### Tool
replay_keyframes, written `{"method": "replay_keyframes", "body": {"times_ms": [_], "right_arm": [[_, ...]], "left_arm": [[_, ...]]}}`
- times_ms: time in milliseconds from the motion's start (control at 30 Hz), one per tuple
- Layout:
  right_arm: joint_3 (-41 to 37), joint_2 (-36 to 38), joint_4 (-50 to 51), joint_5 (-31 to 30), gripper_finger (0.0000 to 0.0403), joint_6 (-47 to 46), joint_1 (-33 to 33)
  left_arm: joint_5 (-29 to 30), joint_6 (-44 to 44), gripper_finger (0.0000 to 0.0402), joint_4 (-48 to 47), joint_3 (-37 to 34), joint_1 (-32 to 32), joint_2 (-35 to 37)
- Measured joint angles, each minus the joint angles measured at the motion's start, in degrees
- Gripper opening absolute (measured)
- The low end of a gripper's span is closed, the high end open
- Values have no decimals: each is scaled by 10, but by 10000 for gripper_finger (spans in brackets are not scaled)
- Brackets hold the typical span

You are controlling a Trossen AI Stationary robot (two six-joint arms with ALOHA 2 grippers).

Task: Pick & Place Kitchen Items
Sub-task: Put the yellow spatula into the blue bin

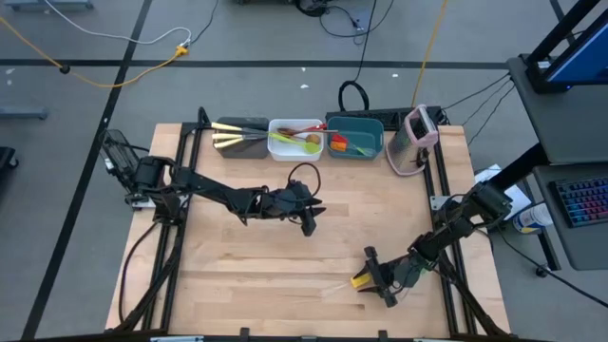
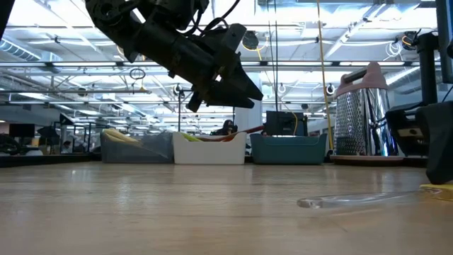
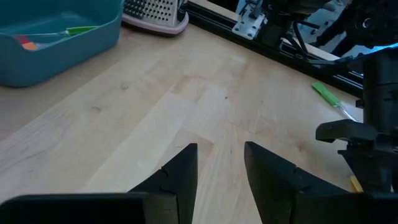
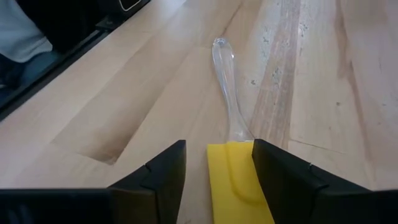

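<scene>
Right tool (image 4: 217, 171): you had it low at the near right of the desk (image 1: 256, 275), fingers apart and straddling the yellow head of a spatula (image 4: 233, 180); whether the fingers touched the head, you could not tell, and nothing was lifted.
Spatula: yellow head, clear handle lying flat on the desk and pointing away from the tool toward the desk's middle; judged the item in hand, since the fingers bracketed its widest, least slippery part.
Left tool (image 1: 309, 211): you held it raised over the desk's middle, fingers partly apart, gripping nothing; judged to be waiting clear of the right arm's work.
Tubs: dark grey (image 1: 239, 139), white (image 1: 295, 139) and teal (image 1: 355, 136) in a row along the far edge, each already holding utensils; judged the sorted destinations.
Grater (image 1: 415, 141): pink-framed, standing beside the teal tub.
Green item (image 3: 326, 94): slim, lying by the right-hand rail; kind not clear.
</scene>
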State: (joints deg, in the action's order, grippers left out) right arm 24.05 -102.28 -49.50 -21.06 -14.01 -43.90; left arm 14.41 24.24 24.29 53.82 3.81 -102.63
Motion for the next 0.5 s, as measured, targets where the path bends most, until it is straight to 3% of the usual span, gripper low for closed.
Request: {"method": "replay_keyframes", "body": {"times_ms": [333,500], "right_arm": [[-1,-1,-8,-1,188,21,0],[-3,-3,-52,-2,192,83,1]], "left_arm": [[0,0,136,0,0,0,0],[0,0,136,0,0,0,0]]}}
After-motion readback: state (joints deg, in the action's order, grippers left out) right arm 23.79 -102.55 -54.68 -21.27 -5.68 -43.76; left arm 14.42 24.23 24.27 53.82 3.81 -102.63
